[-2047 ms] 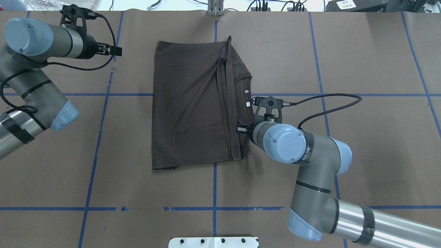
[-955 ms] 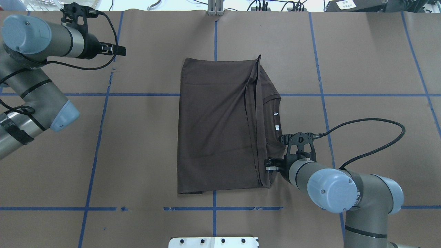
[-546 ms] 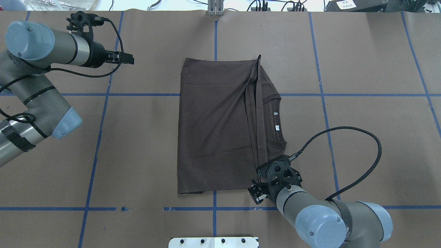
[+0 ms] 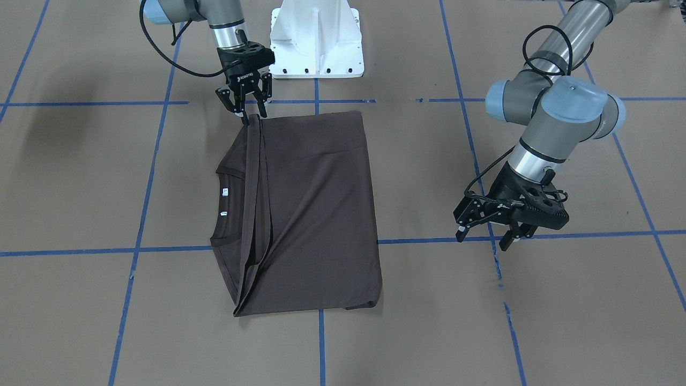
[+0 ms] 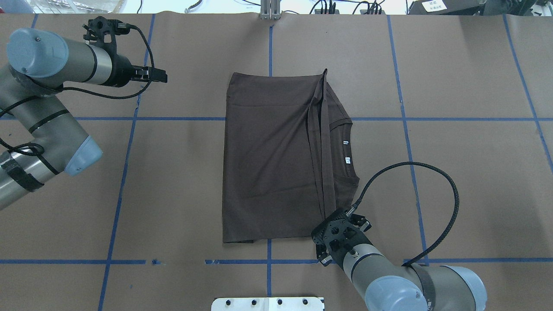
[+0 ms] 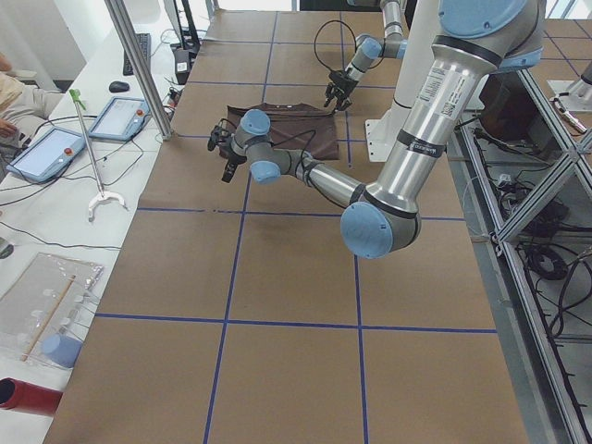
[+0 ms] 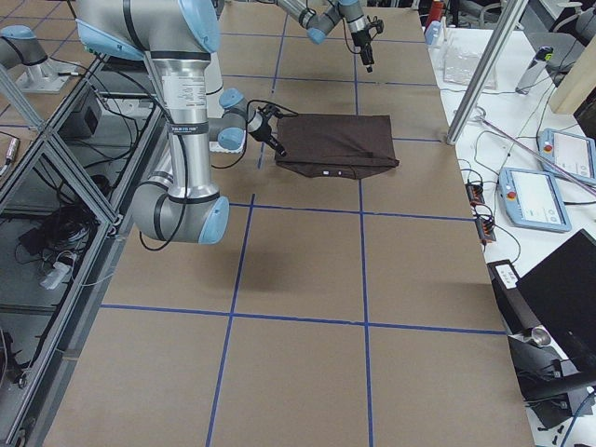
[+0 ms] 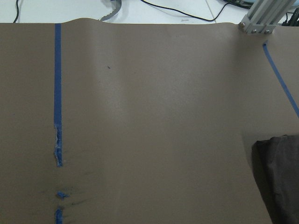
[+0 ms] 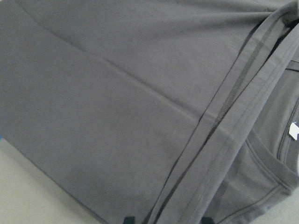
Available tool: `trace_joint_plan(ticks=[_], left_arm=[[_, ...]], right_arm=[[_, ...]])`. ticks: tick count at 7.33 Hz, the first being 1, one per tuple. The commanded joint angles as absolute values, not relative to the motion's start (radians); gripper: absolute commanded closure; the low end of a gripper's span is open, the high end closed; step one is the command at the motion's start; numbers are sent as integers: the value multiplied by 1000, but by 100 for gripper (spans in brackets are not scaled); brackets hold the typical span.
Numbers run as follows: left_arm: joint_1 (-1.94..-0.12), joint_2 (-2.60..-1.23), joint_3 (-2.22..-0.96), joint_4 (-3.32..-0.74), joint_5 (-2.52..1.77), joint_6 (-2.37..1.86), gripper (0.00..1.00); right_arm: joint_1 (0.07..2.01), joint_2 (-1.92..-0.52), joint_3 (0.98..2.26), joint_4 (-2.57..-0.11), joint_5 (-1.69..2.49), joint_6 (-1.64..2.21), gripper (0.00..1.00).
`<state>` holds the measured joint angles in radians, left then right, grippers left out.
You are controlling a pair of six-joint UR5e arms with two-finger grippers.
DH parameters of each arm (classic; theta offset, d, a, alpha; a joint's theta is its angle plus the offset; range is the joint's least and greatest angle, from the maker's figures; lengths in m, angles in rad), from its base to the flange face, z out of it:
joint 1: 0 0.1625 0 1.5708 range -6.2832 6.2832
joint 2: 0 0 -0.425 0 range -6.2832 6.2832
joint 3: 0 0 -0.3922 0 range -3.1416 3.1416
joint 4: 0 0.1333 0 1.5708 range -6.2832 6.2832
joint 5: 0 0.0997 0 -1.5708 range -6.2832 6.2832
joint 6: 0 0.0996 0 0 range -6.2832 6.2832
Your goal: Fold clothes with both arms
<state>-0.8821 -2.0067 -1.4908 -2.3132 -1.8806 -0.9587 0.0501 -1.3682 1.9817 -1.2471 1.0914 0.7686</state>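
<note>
The right gripper [image 4: 251, 111] is held with its fingers apart, tips just beside the corner of the T-shirt [image 4: 316, 203] nearest the robot. Seen from overhead, the folded T-shirt is spread flat on the desk [image 4: 80, 187] at this gripper's 11 o'clock. The left gripper [image 4: 485, 238] is likewise parted, with the T-shirt well apart at its 4 o'clock. ROBOTIQ is read on the right gripper. The print on the white neck tags [image 4: 224, 191] is too small to be read.

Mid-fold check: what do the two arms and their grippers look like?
Both arms, left arm and right arm, are silver-grey tubes with light blue joint caps. Black cables loop along them. The left gripper and right gripper are black and two-fingered; white lettering marks the right one.
</note>
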Motion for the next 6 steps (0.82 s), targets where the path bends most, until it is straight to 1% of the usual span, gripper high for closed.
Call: trace_joint_plan(ticks=[1, 3, 4, 5, 6], left_arm=[[-882, -2006, -1488, -2313, -1881, -959, 0], [-882, -2006, -1485, -2313, -1881, -957, 0], [-882, -2006, -1483, -2313, -1879, -957, 0], [-882, -2006, -1483, -2315, -1879, -957, 0], [-882, -2006, -1483, -2313, -1879, -957, 0]], right_arm=[[34, -1364, 1976, -1247, 1083, 765, 46], [31, -1364, 1974, -1247, 1085, 768, 46], [31, -1365, 1971, -1247, 1083, 769, 57], [31, -1368, 1971, -1249, 1081, 769, 80], [35, -1370, 1971, -1249, 1081, 770, 100]])
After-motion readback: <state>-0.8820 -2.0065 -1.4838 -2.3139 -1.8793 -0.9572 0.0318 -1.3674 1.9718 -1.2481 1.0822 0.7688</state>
